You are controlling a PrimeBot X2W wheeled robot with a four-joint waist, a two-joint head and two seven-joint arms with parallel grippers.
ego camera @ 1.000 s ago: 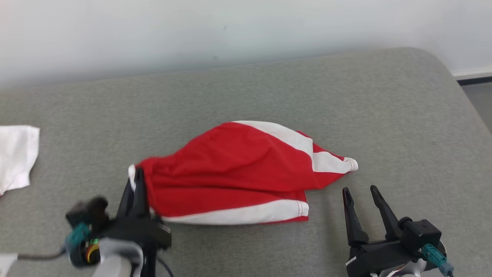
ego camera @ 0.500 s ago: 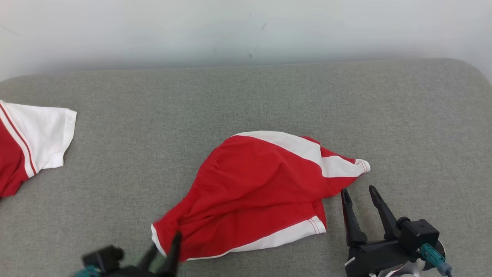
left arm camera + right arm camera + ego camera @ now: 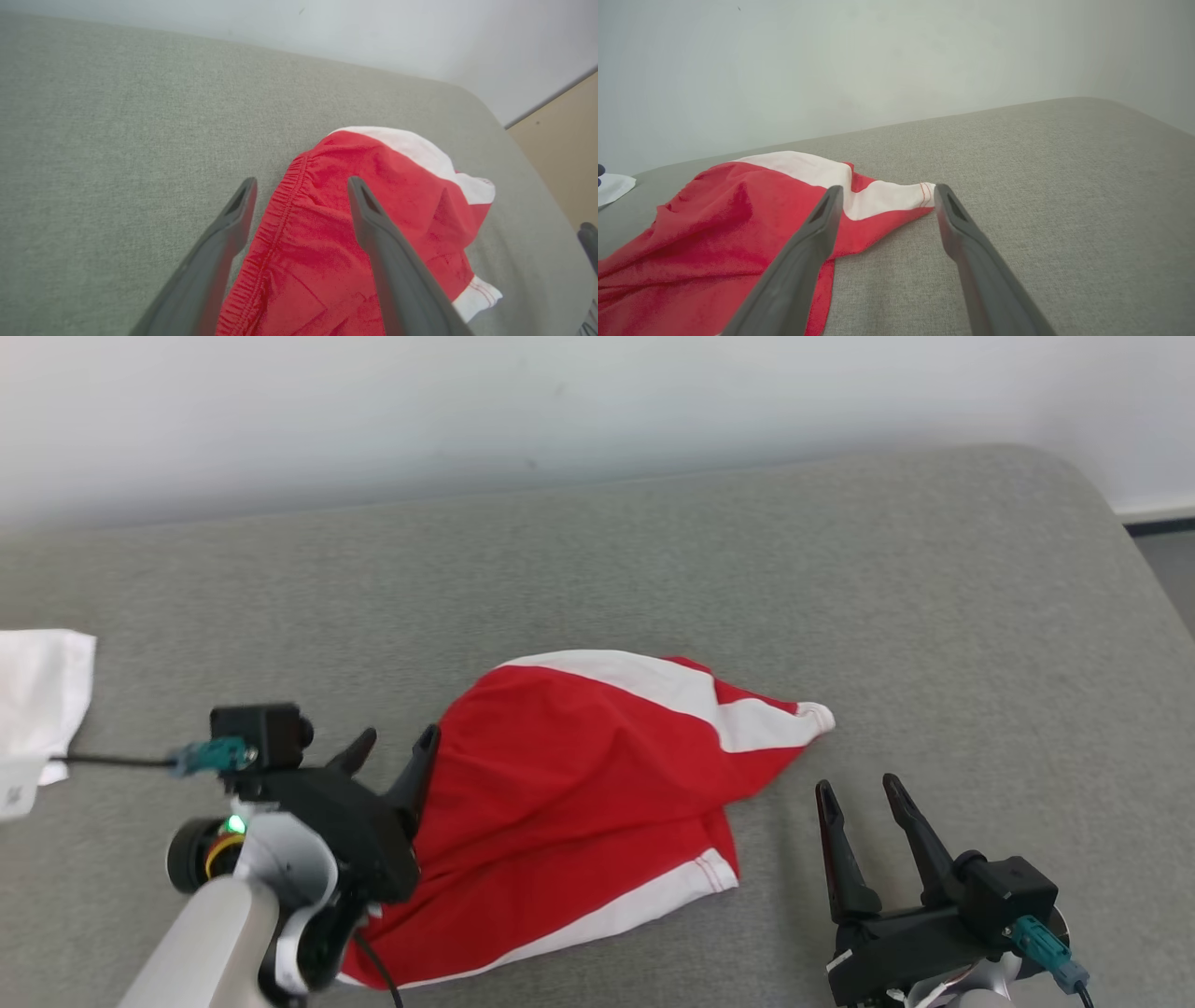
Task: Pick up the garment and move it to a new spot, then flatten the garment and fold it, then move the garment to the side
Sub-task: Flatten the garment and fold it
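Garment [image 3: 579, 803], a pair of red shorts with white bands, is lying crumpled near the middle of the grey upholstered surface [image 3: 934, 616], between the two end effectors; it is looking thin, light and limp, so it is likely going to sag and bunch wherever it is lifted; nothing about it is looking fragile. Left end effector [image 3: 399, 737] is standing with its fingers spread wide and gripping nothing; in the left wrist view they are straddling the gathered elastic waistband [image 3: 275, 219], one over bare cover and one over red cloth, though whether they are touching is not showing. Right end effector [image 3: 857, 786] is likewise gaping wide and empty, sitting near the cloth but apart from it, pointing toward the white-banded leg hem [image 3: 775, 723]. By my judgement the waistband is offering the firmest hold, being thick and gathered; pinching its two ends should be letting the cloth hang flat; a pinch in the thin red panel is risking more bunching. A white cloth [image 3: 42, 700] is lying well apart at the left.
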